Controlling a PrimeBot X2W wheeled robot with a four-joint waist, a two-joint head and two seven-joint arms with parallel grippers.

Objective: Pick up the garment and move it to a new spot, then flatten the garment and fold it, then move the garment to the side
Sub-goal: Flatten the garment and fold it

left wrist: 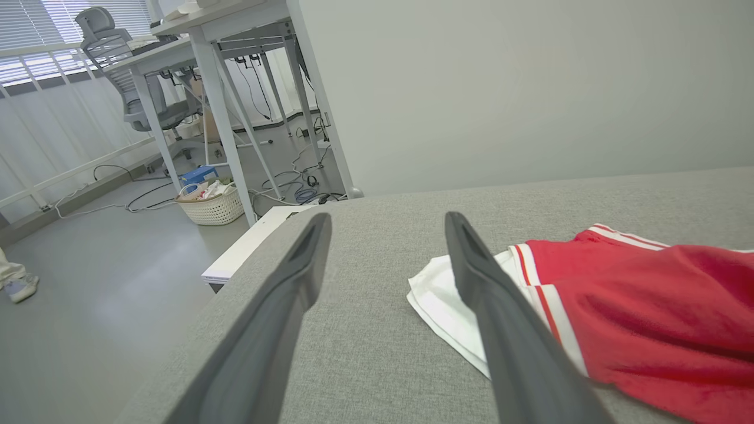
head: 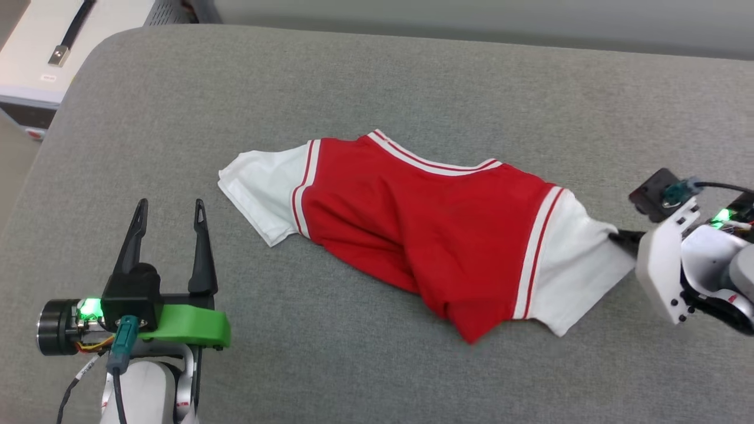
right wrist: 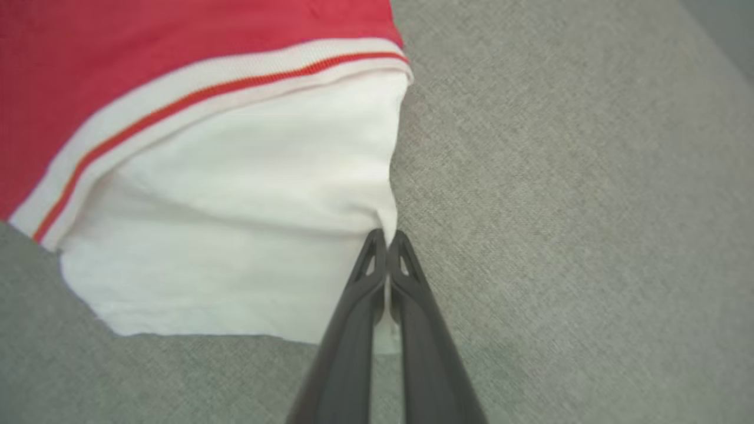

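Two fingers of R gripper point(right wrist: 387, 235) closed tight, pinching garment point(head: 424, 224) by white sleeve edge at tips. Lies crumpled on grey cushion point(head: 377, 76), stretching from that pinch toward L gripper point(head: 170, 205): spread wide, empty, other sleeve near.

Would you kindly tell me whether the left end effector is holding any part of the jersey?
No, the left end effector stands open over the grey fabric surface, apart from the garment.
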